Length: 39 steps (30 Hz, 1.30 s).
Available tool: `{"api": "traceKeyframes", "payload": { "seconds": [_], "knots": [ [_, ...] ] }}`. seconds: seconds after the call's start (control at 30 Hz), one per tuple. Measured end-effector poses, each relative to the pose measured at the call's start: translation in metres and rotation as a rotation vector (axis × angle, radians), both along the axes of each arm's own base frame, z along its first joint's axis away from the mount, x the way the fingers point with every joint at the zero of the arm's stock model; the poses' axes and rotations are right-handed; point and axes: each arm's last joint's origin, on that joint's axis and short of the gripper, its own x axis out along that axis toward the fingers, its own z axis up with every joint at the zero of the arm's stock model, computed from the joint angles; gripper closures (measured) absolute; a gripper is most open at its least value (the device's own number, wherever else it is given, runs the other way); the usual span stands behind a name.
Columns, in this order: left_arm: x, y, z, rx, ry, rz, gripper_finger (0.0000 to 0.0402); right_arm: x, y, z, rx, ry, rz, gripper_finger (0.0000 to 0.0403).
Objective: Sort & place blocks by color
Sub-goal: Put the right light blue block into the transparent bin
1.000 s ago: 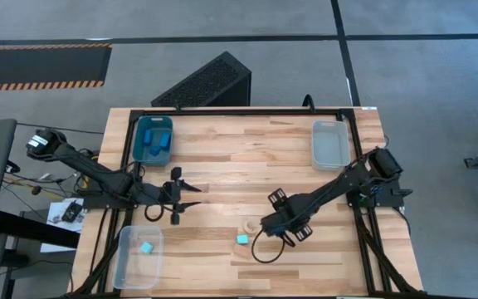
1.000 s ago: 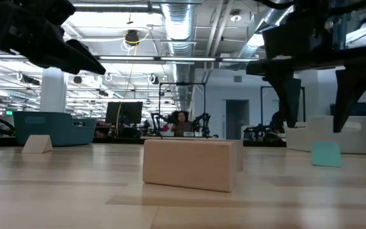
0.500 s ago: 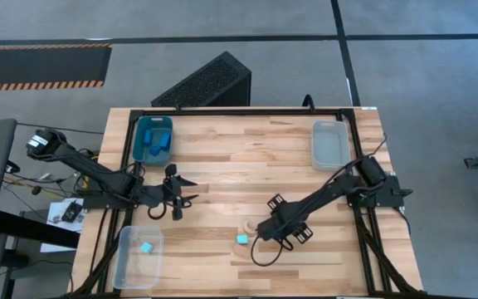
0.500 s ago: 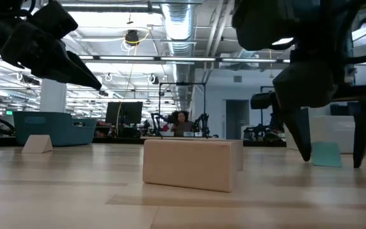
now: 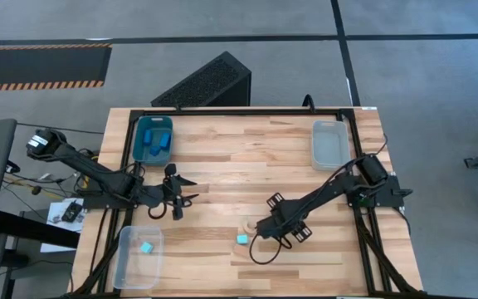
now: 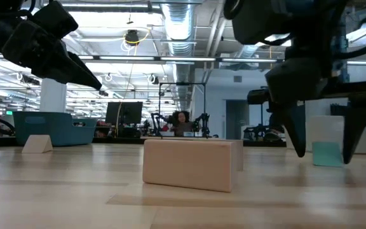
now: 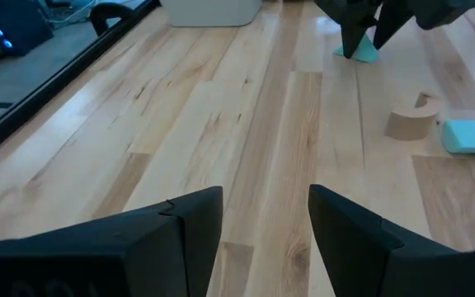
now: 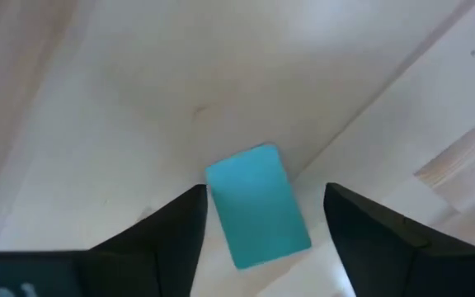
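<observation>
Blocks: cyan block point(image 8: 258, 204) lies on desk point(image 5: 222, 166) near its centre, mid-width | right pincer point(image 8: 258, 216) straddles it, fingers wide, not gripping, long axis along the gap | left pincer point(image 5: 177, 202) waits half-open, empty, toward the left edge

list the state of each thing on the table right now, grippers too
right gripper: open, fingers either side of a cyan block, not closed on it
cyan block: flat on the table between those fingers
left gripper: open, empty, above the table
tan arch block: on the table, untouched
teal bin: holds dark blue blocks
clear bin near the left arm: holds one cyan block
clear bin by the right arm: empty
</observation>
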Motion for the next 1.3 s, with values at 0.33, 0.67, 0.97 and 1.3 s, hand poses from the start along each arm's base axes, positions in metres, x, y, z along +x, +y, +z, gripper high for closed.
{"api": "traceKeyframes", "payload": {
  "seconds": [0.33,0.67,0.97,1.3],
  "knots": [
    [0.0,-0.001,0.0,-0.026,-0.001,-0.008,0.023,-0.002,-0.005,0.001,-0.027,0.025,-0.097,0.0283],
    [0.001,-0.001,0.001,-0.04,-0.017,-0.003,0.023,0.003,-0.006,0.01,0.012,-0.076,-0.186,0.0253],
    [0.005,-0.001,0.011,-0.007,-0.115,0.013,0.023,0.033,0.003,0.039,0.162,-0.573,-0.294,0.0296],
    [0.007,-0.004,0.016,-0.021,-0.151,-0.071,0.023,0.035,-0.022,0.033,0.275,-1.022,-0.217,0.0333]
  ]
}}
